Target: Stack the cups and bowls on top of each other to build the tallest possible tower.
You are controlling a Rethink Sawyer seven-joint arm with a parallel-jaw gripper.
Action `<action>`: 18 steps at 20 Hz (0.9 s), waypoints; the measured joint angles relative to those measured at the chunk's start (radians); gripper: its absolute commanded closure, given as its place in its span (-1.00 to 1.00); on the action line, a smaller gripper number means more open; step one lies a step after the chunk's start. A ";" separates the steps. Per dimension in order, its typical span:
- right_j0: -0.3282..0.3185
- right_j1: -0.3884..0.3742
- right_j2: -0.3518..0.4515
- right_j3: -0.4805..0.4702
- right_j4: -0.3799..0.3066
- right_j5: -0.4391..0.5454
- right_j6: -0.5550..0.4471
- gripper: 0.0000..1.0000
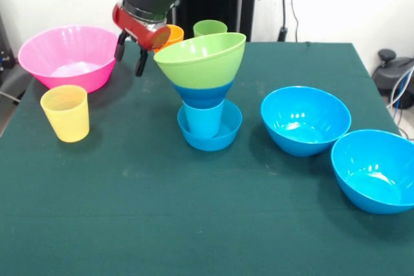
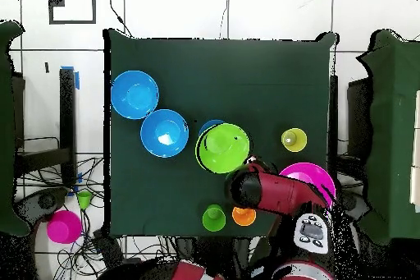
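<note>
The tower [image 1: 206, 88] stands mid-table: a small blue bowl [image 1: 209, 135] at the base, a light blue cup [image 1: 203, 119] upright in it, a blue bowl [image 1: 203, 95] and the lime green bowl [image 1: 202, 60] on top, tilted. In the overhead view the lime green bowl [image 2: 223, 147] hides most of the rest. My gripper [image 1: 130, 53] hangs open and empty between the tower and the pink ribbed bowl [image 1: 70, 56]. The yellow cup [image 1: 65, 113] stands in front of the pink bowl. The orange cup [image 1: 169, 35] and green cup [image 1: 209, 28] stand behind the tower.
Two large blue bowls [image 1: 305, 119] [image 1: 375, 170] sit upright on the right of the green tablecloth [image 1: 194, 224]. In the overhead view they [image 2: 164, 132] [image 2: 134, 94] lie left of the tower, and my arm [image 2: 267, 190] covers part of the pink bowl [image 2: 312, 180].
</note>
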 measured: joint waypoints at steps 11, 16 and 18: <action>-0.002 -0.096 0.001 0.030 0.000 0.015 0.000 -1.00; -0.002 -0.078 0.001 0.030 -0.003 0.014 0.000 -1.00; -0.002 -0.065 0.001 0.030 -0.005 0.014 0.000 -1.00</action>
